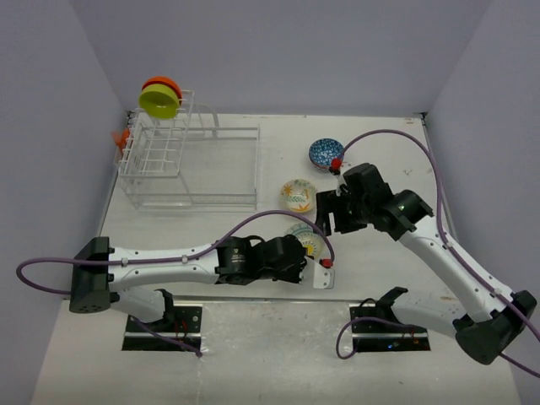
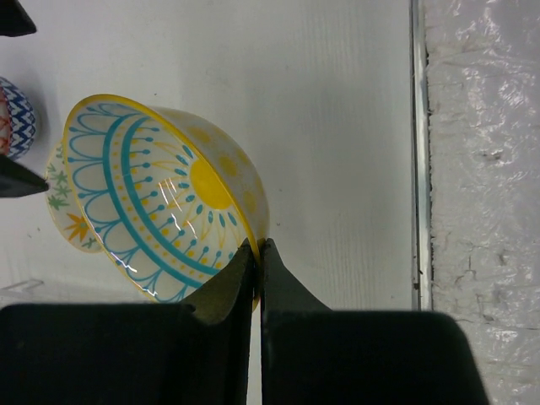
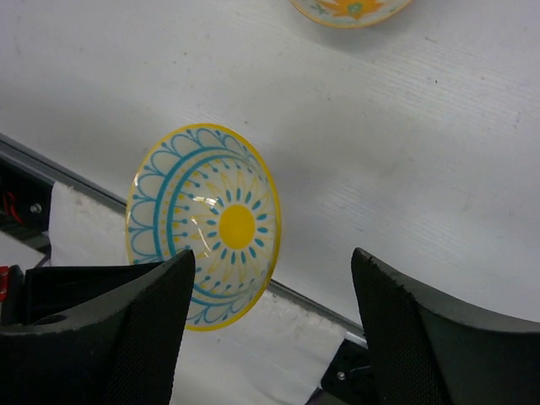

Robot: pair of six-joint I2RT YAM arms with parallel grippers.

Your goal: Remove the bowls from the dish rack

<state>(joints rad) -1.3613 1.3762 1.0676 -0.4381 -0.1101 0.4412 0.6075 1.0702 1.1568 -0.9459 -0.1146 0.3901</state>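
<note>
The clear wire dish rack (image 1: pixel 190 164) stands at the far left. A lime green bowl (image 1: pixel 159 102) and an orange bowl (image 1: pixel 162 84) sit on top of its taller gridded end. My left gripper (image 1: pixel 308 251) is shut on the rim of a yellow and teal patterned bowl (image 1: pixel 307 239) and holds it tilted near the table's front edge. The left wrist view shows the fingertips (image 2: pixel 268 253) pinching that bowl's (image 2: pixel 160 202) rim. My right gripper (image 1: pixel 332 218) is open and empty just above that bowl (image 3: pixel 211 224), with fingers (image 3: pixel 110 329) spread wide.
A flower-patterned bowl (image 1: pixel 298 195) and a blue patterned bowl (image 1: pixel 325 153) stand on the table right of the rack. A small orange item (image 1: pixel 123 139) hangs at the rack's left side. The table's front edge (image 2: pixel 415 169) runs close by the held bowl.
</note>
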